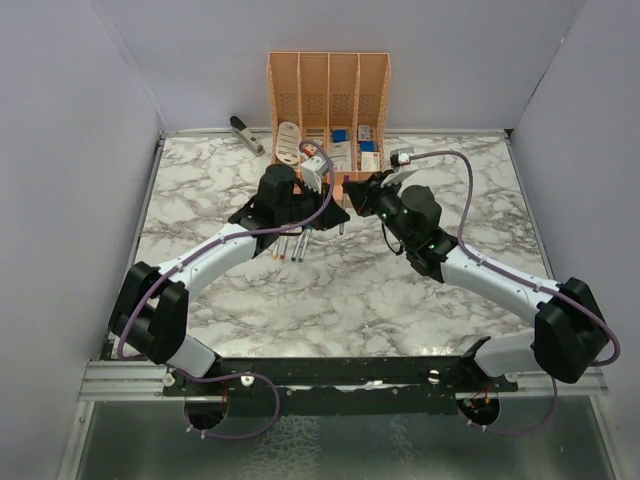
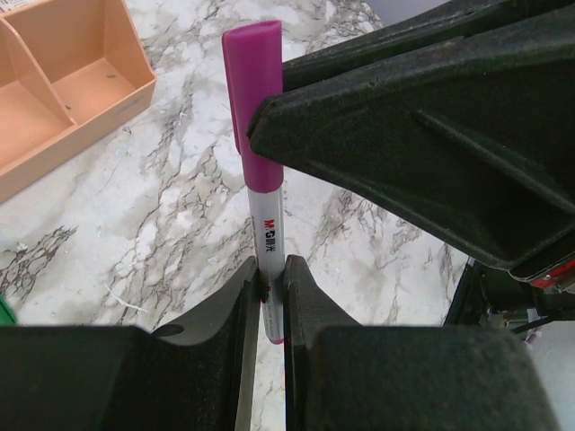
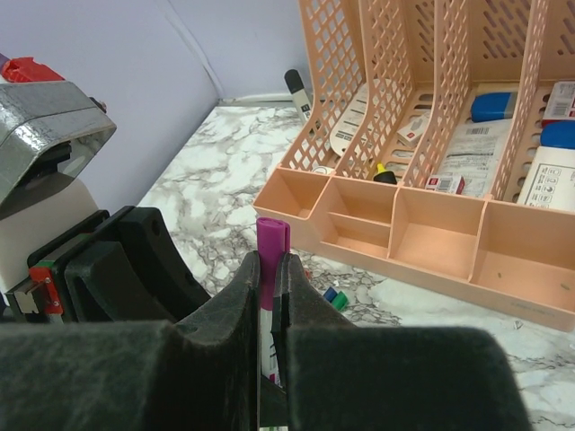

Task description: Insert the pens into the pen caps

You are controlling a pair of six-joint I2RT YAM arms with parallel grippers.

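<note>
**Here, one pen clamped between two grippers by the table's far edge**

Close in, the left wrist view shows the left gripper (image 2: 272, 283) clenched on the white barrel of an upright pen (image 2: 269, 238). The magenta cap (image 2: 254, 108) sits over the pen's upper end. One black finger of the other arm presses against that cap from the right.

The right wrist view gives the other half: the right gripper (image 3: 272, 269) is pinched tight on the cap itself, and the barrel below is mostly hidden behind its fingers. This view alone shows a blue cap (image 3: 330, 294) and a green cap (image 3: 340, 302) lying touching on the marble, just in front of the orange organizer (image 3: 440, 242).

Only the top view shows the layout. Both arms reach inward and meet near the middle of the far edge of the table (image 1: 330, 300), just before the organizer's front tray. Several loose pens (image 1: 298, 245) lie side by side below the left wrist. A thick marker rests towards the far left corner.

There is little room between the grippers and the organizer. The near half of the table and its right side are open marble.
</note>
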